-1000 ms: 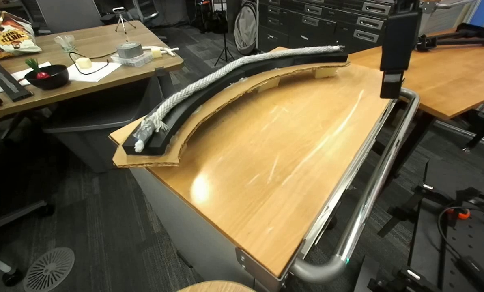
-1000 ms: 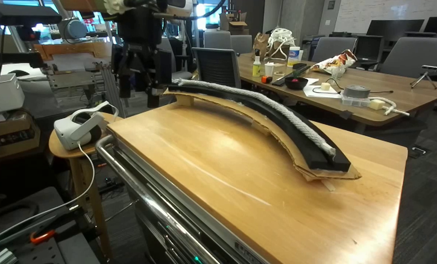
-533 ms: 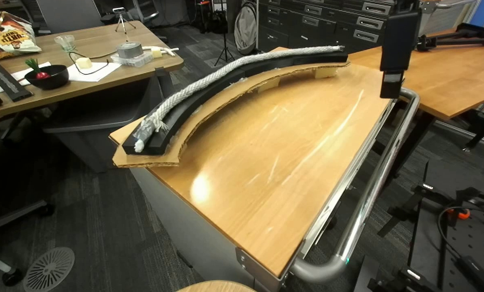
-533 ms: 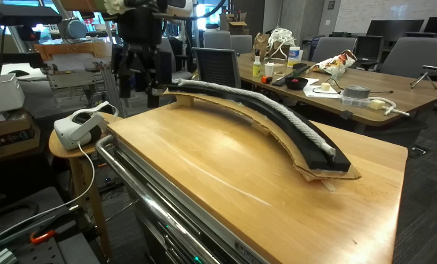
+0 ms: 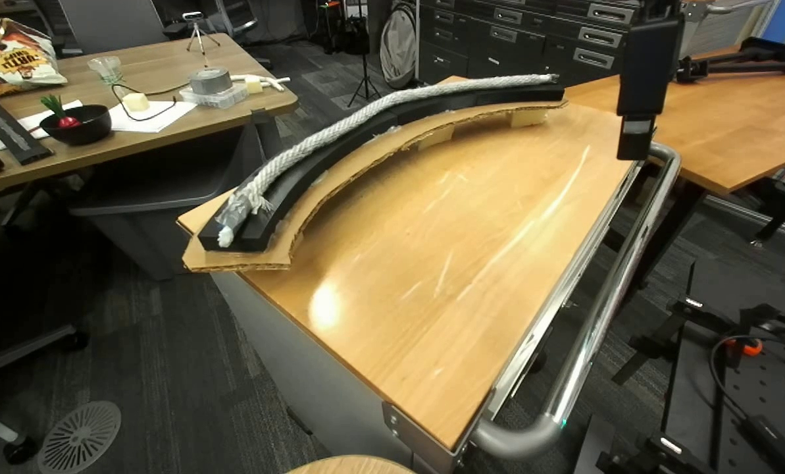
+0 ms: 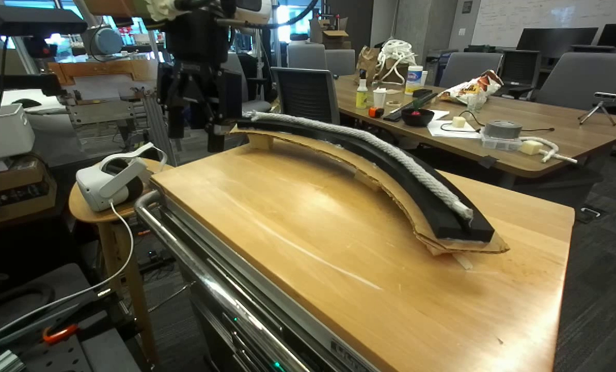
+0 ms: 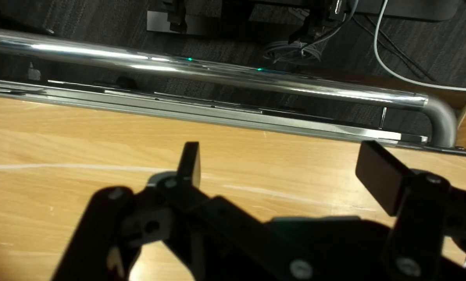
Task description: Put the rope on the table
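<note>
Prob. pre-grasp, you hold your gripper point(image 7: 283, 169) spread & empty near the edge of the table point(image 5: 445, 230), w/ the rope point(image 5: 346, 124) atop the black curved strip point(image 5: 336, 154), next move req'ing reach & pinch.

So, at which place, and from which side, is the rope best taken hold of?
Probably near the middle of the rope, from above, the pincer closing across its width. There its upper side lies exposed along the black channel strip and the braid looks even, whereas one end looks frayed.
</note>
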Motion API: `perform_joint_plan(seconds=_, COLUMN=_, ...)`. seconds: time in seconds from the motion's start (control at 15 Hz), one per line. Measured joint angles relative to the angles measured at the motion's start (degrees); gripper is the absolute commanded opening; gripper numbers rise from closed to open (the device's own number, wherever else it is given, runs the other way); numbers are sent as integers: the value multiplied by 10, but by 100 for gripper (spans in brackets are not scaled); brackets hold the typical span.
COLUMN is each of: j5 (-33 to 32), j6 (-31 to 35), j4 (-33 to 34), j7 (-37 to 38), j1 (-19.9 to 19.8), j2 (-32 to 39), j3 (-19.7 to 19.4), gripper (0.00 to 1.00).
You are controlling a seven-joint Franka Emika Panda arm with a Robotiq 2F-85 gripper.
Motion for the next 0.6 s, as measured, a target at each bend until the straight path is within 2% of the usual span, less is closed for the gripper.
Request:
perform_joint_plan(seconds=0.33, j5=29, j6=74, j4=12, j7=72, j1=0, j2=-1, j3=3, gripper=100)
perform_joint_plan(seconds=0.6, j5=2, j6=122, j4=89, j7=158, j1=-2, j2=13, j3=22, gripper=100)
